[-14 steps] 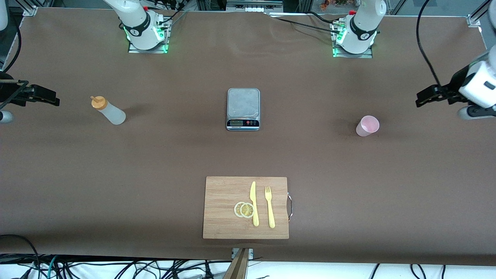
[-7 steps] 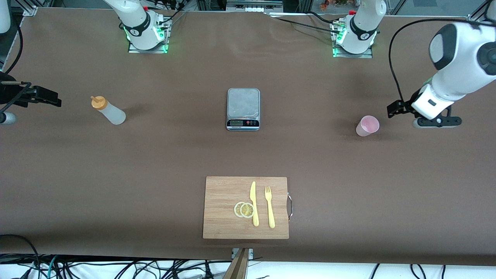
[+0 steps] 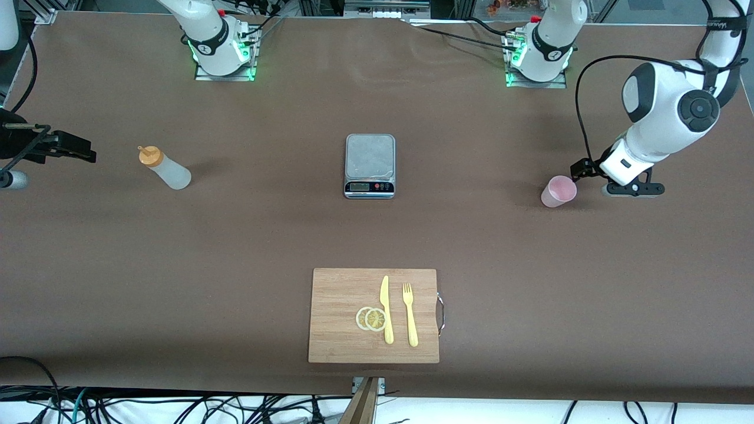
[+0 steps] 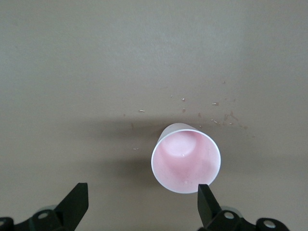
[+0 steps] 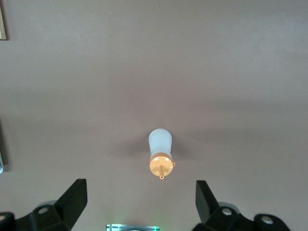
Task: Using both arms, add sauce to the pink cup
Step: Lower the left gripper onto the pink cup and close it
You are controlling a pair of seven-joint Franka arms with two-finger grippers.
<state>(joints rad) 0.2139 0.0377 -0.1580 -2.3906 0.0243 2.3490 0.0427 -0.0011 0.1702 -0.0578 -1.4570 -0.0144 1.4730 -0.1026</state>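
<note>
Both arms are glossy white with dark grey joint caps. The left arm (image 3: 665,112) shows a round dark grey disc with a small hub at its elbow joint, and a black cable (image 3: 583,100) loops from it down toward the wrist. Each base (image 3: 222,50) sits on a metal plate, ringed by a black band and lit green at the foot, with a small red part above. The left gripper (image 4: 142,211) and right gripper (image 5: 139,209) have black wedge-shaped fingers with round silver screws.
</note>
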